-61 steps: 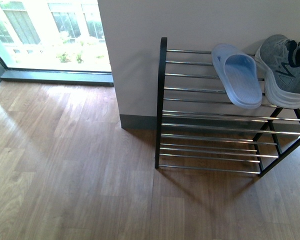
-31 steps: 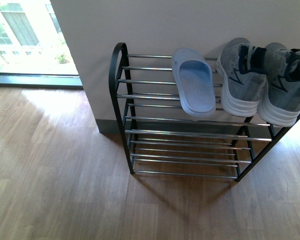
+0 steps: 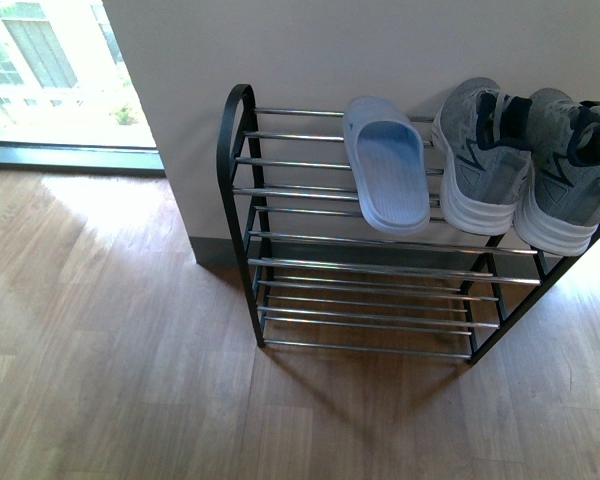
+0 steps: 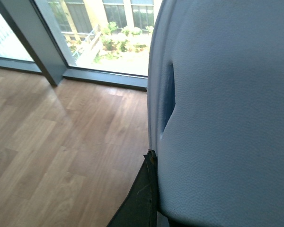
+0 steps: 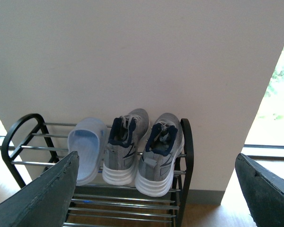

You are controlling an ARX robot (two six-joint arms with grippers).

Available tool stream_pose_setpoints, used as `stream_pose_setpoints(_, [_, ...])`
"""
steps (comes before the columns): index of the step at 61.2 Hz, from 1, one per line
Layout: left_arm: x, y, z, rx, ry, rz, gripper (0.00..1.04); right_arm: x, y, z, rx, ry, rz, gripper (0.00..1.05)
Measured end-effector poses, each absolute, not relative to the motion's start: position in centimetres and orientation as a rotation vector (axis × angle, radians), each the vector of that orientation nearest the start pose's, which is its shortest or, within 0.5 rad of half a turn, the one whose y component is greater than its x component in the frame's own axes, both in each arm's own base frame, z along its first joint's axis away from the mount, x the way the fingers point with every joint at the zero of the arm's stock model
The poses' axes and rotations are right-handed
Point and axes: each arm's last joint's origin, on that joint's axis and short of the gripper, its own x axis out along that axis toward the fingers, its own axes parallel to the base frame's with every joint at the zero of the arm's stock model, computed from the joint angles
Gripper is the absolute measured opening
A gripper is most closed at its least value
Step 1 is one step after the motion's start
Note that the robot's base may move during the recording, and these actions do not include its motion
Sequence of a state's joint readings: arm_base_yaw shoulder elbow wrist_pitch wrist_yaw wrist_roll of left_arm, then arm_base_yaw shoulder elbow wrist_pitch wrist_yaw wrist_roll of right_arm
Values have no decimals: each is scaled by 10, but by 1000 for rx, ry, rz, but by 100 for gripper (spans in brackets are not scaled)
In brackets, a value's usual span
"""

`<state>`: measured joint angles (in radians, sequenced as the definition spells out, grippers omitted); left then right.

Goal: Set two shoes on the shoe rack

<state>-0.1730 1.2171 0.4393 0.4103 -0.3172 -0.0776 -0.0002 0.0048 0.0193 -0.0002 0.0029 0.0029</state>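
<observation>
The view has swung right, bringing the whole shoe rack (image 3: 360, 240) into frame

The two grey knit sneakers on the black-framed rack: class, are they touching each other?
Touching. In the right wrist view the left grey knit sneaker and right grey knit sneaker press together along their sides with no gap.

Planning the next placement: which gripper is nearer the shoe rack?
Probably right. The right gripper faces the shoe rack head-on; the left gripper holds a slide off by the window, rack out of its view.
</observation>
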Motion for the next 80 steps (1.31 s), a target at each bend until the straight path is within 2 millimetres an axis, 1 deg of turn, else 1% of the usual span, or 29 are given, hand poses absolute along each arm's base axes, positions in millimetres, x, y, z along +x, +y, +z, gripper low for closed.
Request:
stream_pose_setpoints(2, [240, -33, 186, 0, 367, 145, 2, 97, 0, 170, 3, -14, -3, 96])
stream_pose_setpoints(4, [259, -40, 180, -31, 411, 111, 2, 97, 0, 170, 3, -14, -3, 96])
stream_pose_setpoints(9, [286, -52, 169, -72, 484, 54, 2, 97, 0, 170, 3, -14, -3, 96])
stream_pose_setpoints(14, [312, -69, 154, -89, 562, 2, 2, 97, 0, 170, 3, -14, -3, 96])
stream_pose_setpoints(15, [324, -77, 151, -99, 581, -18, 2, 97, 0, 170, 3, -14, -3, 96])
stream_pose_setpoints(17, [338, -85, 146, -107, 607, -41, 2, 97, 0, 170, 3, -14, -3, 96])
stream_pose_setpoints(19, [352, -94, 142, -103, 627, -45, 2, 97, 0, 170, 3, -14, -3, 96])
stream_pose_setpoints(22, [365, -101, 138, -104, 645, -48, 2, 97, 0, 170, 3, -14, -3, 96])
stream_pose_setpoints(24, [381, -109, 134, -102, 665, -47, 2, 97, 0, 170, 3, -14, -3, 96])
stream_pose_setpoints(28, [406, -119, 126, -87, 691, -31, 2, 97, 0, 170, 3, -14, -3, 96])
stream_pose_setpoints(32, [424, -125, 121, -82, 705, -30, 2, 97, 0, 170, 3, -14, -3, 96])
stream_pose_setpoints(33, [432, -128, 118, -79, 711, -29, 2, 97, 0, 170, 3, -14, -3, 96])
stream_pose_setpoints(35, [443, -133, 114, -77, 721, -31, 2, 97, 0, 170, 3, -14, -3, 96])
stream_pose_setpoints(41, [471, -150, 102, -65, 746, -39, 2, 97, 0, 170, 3, -14, -3, 96])
stream_pose_setpoints(46, [489, -166, 93, -60, 761, -59, 2, 97, 0, 170, 3, -14, -3, 96])
stream_pose_setpoints(50, [500, -177, 88, -64, 767, -74, 2, 97, 0, 170, 3, -14, -3, 96])
stream_pose_setpoints(55, [507, -183, 85, -64, 771, -75, 2, 97, 0, 170, 3, -14, -3, 96])
stream_pose_setpoints(63, [521, -193, 74, -69, 803, -61, 2, 97, 0, 170, 3, -14, -3, 96])
stream_pose_setpoints(70, [527, -196, 66, -69, 818, -63, 2, 97, 0, 170, 3, -14, -3, 96])
stream_pose_setpoints(77, [529, -200, 59, -67, 849, -81, 2, 97, 0, 170, 3, -14, -3, 96])
stream_pose_setpoints(79, [529, -200, 59, -69, 854, -87, 3, 97, 0, 170, 3, -14, -3, 96])
stream_pose_setpoints(80, [529, -202, 58, -70, 856, -93, 7, 97, 0, 170, 3, -14, -3, 96])
